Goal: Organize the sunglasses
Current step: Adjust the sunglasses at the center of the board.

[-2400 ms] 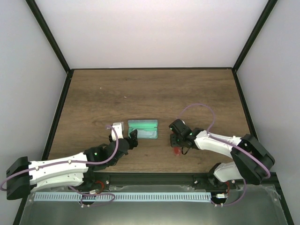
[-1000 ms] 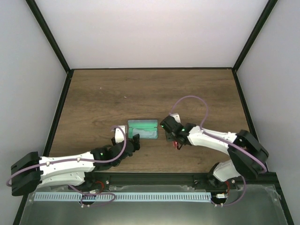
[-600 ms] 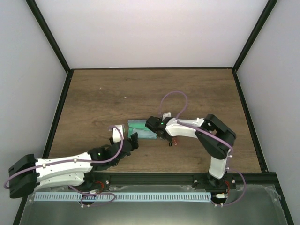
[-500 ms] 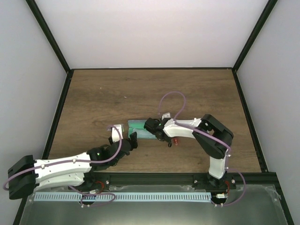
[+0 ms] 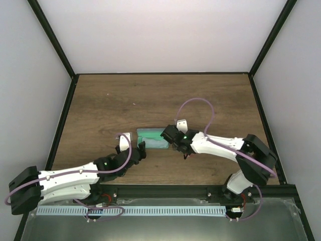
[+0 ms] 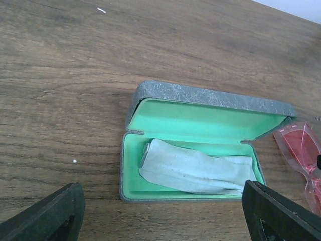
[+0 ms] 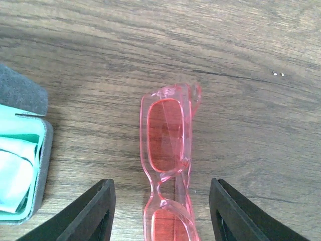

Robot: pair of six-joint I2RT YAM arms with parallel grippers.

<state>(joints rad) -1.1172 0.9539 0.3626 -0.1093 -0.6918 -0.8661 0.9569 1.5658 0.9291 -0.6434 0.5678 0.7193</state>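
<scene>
Sunglasses (image 7: 168,160) crosswise beside open case (image 6: 200,95)

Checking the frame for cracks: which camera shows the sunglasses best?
Right wrist view: the sunglasses fill its centre, one lens whole. The left wrist view cuts them off at its right edge; the top view barely shows them.

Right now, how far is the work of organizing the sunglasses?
Done: the grey case lies open with the light blue cloth inside. In hand: the red sunglasses lie on the wooden table beside the case, between the open right fingers, which do not touch them. The left fingers are open too, holding nothing. Left: put the sunglasses into the case, probably close the lid.
</scene>
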